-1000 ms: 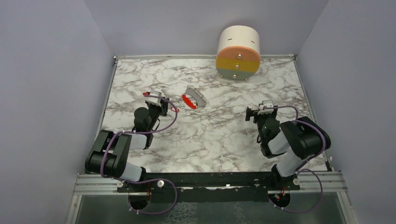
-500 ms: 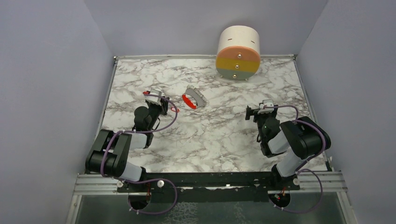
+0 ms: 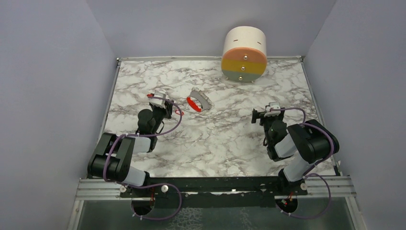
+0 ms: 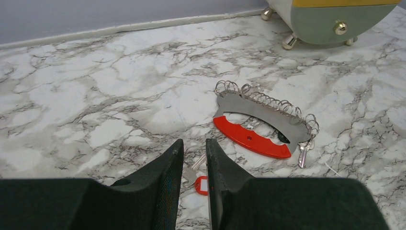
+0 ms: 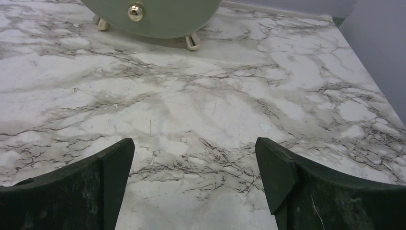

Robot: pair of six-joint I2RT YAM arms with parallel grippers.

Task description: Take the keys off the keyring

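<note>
Black fingers of my left tool [image 4: 194, 143] stand a narrow slit apart, well above the marble tabletop [image 4: 95, 96], and clamp nothing that I can see. Through that slit, beyond and well below the tips, I see the red-headed key [image 4: 201, 184], flat on the tabletop and apart from the keyring. Its red head touches neither finger. My right tool [image 5: 195, 143], near on the right side, is spread wide over bare tabletop, well apart from everything.

Just beyond the loose key and a little to the right lies the keyring [image 4: 258, 111]: a grey crescent plate with wire loops along its far edge and a red clip [image 4: 249, 139] along its near edge. At its right end a small silver key [image 4: 302, 154] hangs from it, blade toward me; its head is too small to make out.

I judge the step to be leaving the loose key and going for that one. I should stay high while swinging right, so my fingers do not drag the loose key along. Then I approach the right end from the near side and pinch the blade only, not the loops or the clip. The keyring looks light and likely to slide, so my right tool should come across and press down on the red clip while I pull.

At the far edge the round drawer unit [image 3: 244, 55] stands well apart, out of my way.
</note>
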